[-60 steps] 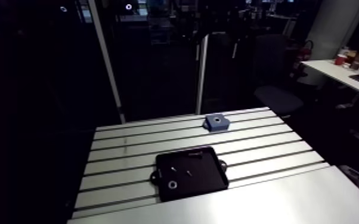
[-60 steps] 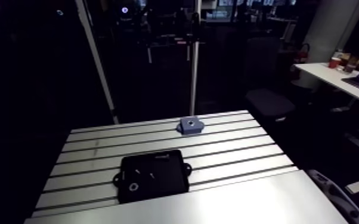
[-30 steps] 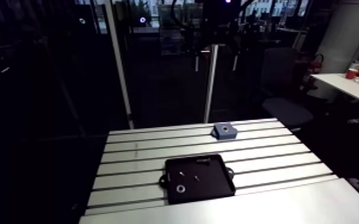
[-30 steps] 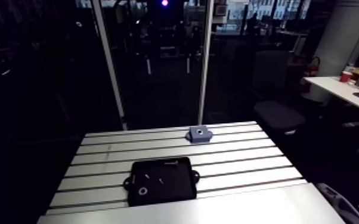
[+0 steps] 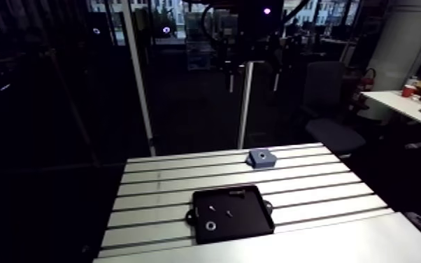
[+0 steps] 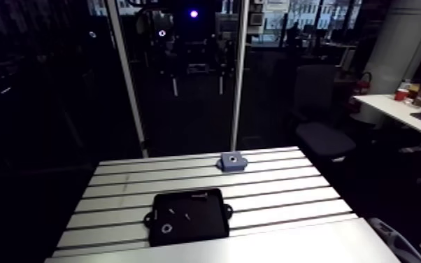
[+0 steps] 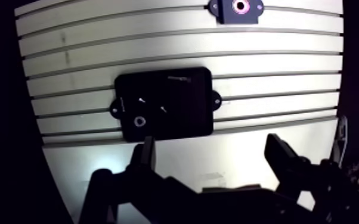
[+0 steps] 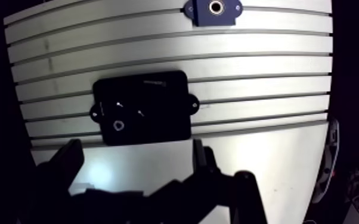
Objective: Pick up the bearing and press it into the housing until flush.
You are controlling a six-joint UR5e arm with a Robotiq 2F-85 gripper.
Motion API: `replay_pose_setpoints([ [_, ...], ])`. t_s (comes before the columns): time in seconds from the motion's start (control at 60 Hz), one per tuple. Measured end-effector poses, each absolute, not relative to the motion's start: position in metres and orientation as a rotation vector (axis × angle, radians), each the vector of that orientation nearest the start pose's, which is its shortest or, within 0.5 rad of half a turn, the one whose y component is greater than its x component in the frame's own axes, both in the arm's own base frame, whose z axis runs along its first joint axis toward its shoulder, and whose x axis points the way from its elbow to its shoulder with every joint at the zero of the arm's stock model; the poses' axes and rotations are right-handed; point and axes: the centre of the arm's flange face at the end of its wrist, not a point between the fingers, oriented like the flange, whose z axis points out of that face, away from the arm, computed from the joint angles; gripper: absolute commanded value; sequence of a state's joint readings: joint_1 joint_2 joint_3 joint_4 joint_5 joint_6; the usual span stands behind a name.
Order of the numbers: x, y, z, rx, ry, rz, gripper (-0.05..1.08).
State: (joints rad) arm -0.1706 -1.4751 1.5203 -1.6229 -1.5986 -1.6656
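The slotted table (image 5: 311, 183) lies lit against a dim room. In the arm view a black tray (image 5: 252, 225) sits near the table's front edge. The bearing (image 5: 210, 225), a small pale ring, lies flat in one of the tray's near corners. The blue housing (image 5: 261, 158) stands well apart from the tray, toward the table's far edge, with its bore facing up.

In the wrist view the gripper (image 7: 213, 156) hangs high over the bare strip just short of the tray. Its fingers (image 7: 280, 156) are spread wide with nothing between them. The bearing lies ahead of one finger, off the gripper's centre line, and two pale bits (image 7: 163, 109) lie near it in the tray (too small to name).

The step in hand looks like the approach. To do it well, centre the gripper over the ring first, then come straight down. The fingers should straddle the ring's outer rim, clear of the tray wall and the bits, so the bearing lifts level, ready for a square press.
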Motion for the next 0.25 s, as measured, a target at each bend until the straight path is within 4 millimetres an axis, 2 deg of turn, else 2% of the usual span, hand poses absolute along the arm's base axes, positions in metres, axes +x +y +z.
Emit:
replay_pose_setpoints([
  [0.25,-0.5481,-0.0374,0.4644,0.119,3.135,0.044,0.01],
])
